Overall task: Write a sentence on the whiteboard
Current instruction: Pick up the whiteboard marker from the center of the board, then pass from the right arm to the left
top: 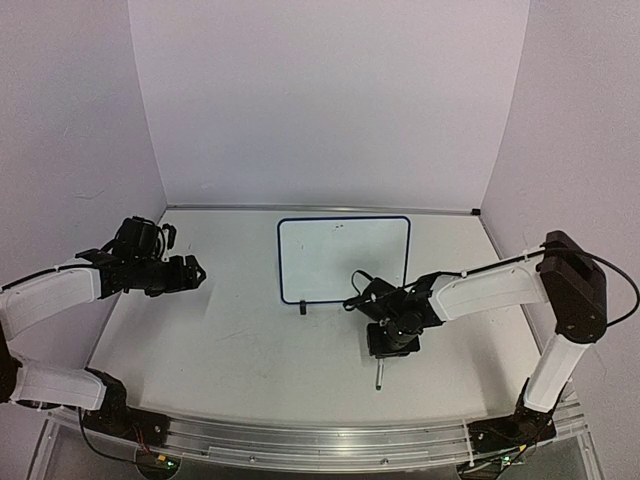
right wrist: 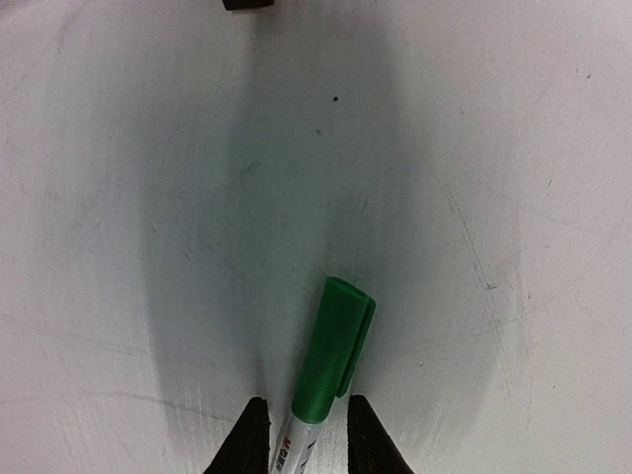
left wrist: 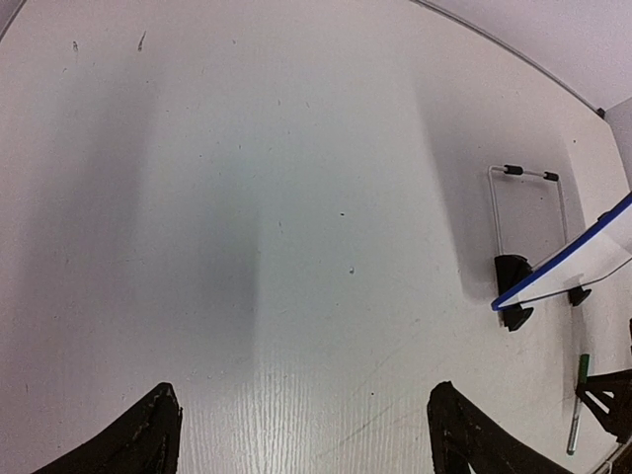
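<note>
R hand [right wrist: 301,434] low over table [right wrist: 118,197], fingers close on either side of marker [right wrist: 334,348] w/ green cap, which lies flat; can't tell if it's pinched yet. L hand [top: 196,272] spread wide, above table's left side. Whiteboard [top: 343,260] stands propped on its feet at back-centre, just beyond R hand.

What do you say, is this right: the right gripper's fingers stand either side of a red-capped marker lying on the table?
Only the colour is wrong: the right wrist view shows a green cap. The right gripper does straddle the marker lying on the table.
</note>
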{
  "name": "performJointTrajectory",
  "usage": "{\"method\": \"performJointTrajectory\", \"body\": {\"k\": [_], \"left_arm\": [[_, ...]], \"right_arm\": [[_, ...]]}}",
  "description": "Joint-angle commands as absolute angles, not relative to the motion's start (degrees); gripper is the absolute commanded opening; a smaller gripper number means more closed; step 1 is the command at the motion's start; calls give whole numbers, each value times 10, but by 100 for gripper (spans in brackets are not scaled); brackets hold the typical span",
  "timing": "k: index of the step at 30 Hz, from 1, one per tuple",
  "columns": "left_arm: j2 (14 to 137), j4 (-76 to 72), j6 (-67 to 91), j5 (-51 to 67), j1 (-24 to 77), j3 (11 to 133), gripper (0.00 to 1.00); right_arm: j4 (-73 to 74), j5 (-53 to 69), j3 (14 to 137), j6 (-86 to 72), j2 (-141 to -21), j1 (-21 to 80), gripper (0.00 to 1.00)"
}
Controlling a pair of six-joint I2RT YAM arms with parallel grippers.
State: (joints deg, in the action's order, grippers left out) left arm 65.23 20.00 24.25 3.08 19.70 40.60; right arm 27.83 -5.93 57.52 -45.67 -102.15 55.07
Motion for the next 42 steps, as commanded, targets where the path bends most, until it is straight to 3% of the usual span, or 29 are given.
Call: {"method": "performJointTrajectory", "body": {"k": [1,12,22,28,42], "left_arm": [[643,196,245,45,197,411,85],[637,183,313,97,246,404,83],[641,92,437,115,406,408,82],[720,7,470,141,494,460,82],[837,-116,517,227,540,502,81]], "right_arm": [[284,-53,588,-458,-1034,554,23],[263,-46,577,-448,-1024,554,0],[167,8,538,-288,-893,557,0],[120,80,545,-194,-833,568,0],[117,112,619,-134,-850,620,0]]}}
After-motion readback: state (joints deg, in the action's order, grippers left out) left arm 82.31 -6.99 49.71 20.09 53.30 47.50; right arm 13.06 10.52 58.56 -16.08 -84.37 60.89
